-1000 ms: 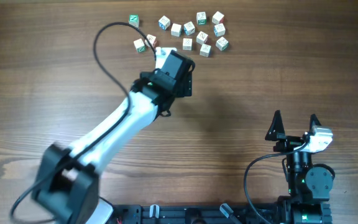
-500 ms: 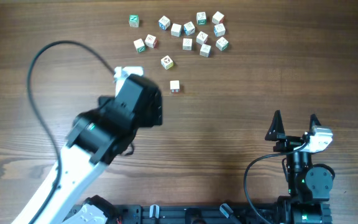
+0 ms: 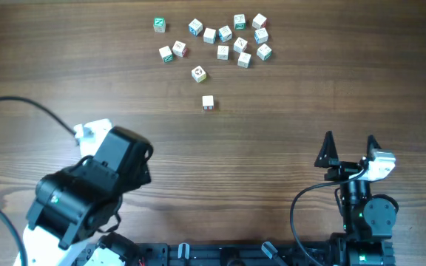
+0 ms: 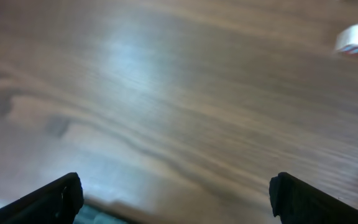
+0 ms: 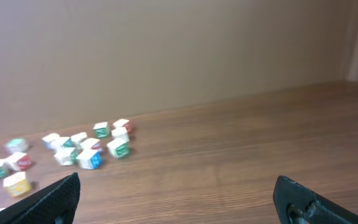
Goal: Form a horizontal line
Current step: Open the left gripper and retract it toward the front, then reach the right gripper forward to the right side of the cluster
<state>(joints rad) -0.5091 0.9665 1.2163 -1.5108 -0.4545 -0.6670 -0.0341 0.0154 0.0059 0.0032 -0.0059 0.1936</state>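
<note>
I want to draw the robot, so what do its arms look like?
The left arm is chunky and mostly black, with a white part near its tip and a thin black cable looping off it. The right arm is black too, with pointy black fingers, a white piece and small green lights.

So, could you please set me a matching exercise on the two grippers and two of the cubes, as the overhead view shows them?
1. left gripper
2. right gripper
3. leftmost cube
4. lone cube

A. open, lower right
B. set apart, lowest of the cubes
C. open, lower left
D. green mark on top

Pairs: 1-C, 2-A, 3-D, 4-B
</note>
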